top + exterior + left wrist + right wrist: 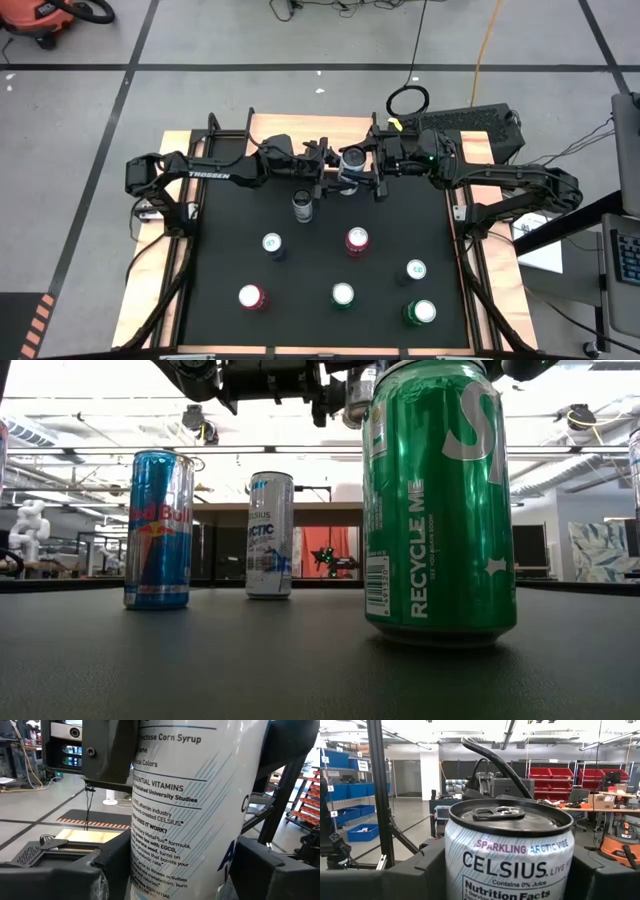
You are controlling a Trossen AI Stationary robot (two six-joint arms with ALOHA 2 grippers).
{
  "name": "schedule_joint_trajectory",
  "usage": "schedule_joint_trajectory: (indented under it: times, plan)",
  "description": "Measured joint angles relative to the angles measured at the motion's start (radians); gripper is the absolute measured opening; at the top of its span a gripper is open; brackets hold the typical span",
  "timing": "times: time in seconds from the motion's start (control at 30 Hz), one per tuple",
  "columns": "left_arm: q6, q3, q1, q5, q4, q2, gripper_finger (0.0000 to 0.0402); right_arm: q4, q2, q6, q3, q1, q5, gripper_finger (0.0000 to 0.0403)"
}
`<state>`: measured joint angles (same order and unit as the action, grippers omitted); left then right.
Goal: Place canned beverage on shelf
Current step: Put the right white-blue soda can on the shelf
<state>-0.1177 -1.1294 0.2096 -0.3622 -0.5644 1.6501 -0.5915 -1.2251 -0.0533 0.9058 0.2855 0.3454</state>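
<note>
Right hand (352, 172), fingers clamped either side of a white Celsius can (351, 160), lifted. Left hand (326, 172) half-closed around the same can. Step: handover. Next: one hand releases; shelf in view.

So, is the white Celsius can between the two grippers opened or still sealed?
Sealed, as far as visible: the white Celsius can shows its pull tab lying flat on an unbroken lid in the right wrist view.

can (351, 161) between both arms' fingers, table's far edge | seven cans on black mat (220, 260)
</note>
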Motion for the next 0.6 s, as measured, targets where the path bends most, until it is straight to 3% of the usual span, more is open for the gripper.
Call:
schedule_joint_trajectory:
  times: [0.6]
  plan:
    - [-0.008, 0.000, -0.001, 0.000, 0.000, 0.000, 0.0254, 0.006, 0.000, -0.010, 0.000, 0.000, -0.003, 0.0269]
